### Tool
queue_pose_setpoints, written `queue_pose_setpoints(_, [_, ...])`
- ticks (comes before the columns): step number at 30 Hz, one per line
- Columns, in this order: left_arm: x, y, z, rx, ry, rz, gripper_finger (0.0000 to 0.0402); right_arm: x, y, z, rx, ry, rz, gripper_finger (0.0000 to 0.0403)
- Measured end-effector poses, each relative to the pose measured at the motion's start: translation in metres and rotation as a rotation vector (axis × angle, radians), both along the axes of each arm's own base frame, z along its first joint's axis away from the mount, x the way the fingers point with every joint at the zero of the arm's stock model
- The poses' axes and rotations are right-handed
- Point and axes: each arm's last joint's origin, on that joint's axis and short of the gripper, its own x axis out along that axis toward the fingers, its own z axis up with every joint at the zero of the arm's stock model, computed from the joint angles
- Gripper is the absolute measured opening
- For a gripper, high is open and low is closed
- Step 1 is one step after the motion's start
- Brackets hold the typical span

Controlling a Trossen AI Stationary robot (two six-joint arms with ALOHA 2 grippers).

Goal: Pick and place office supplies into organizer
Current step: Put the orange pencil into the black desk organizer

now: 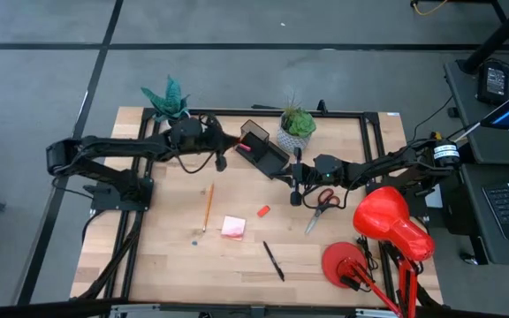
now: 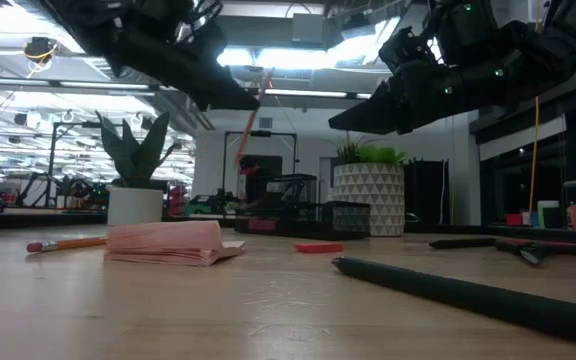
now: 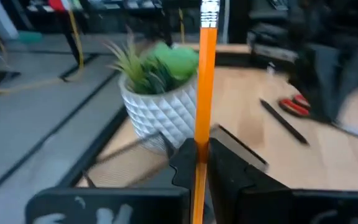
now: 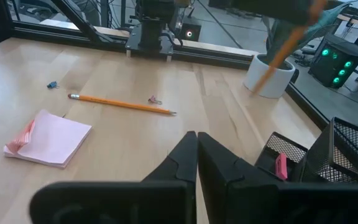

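My left gripper (image 3: 197, 163) pinches a pencil (image 3: 205, 87) near the organizer (image 1: 263, 152); right gripper (image 4: 196, 146) pressed together, empty; second pencil (image 1: 208, 207), pad (image 1: 233, 227), scissors (image 1: 322, 201) at three o'clock remain.

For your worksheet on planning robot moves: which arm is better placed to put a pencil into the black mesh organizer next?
Left. The left gripper already clamps an orange-yellow pencil and hovers by the black mesh organizer. The right gripper is shut and empty, so it would probably first need to fetch the other pencil.
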Motion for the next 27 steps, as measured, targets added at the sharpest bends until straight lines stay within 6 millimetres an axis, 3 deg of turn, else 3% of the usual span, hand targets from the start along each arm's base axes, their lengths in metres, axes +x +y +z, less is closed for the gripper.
queue_pose_setpoints(9, [0.01, 0.028, 0.005, 0.093, -0.235, -0.016, 0.0022, 0.0, 0.0, 0.0, 0.0, 0.004, 0.0, 0.0016])
queue_pose_setpoints(27, [0.022, 0.062, -0.025, 0.131, -0.326, 0.05, 0.0022, 0.0, 0.0, 0.0, 0.0, -0.002, 0.0, 0.0016])
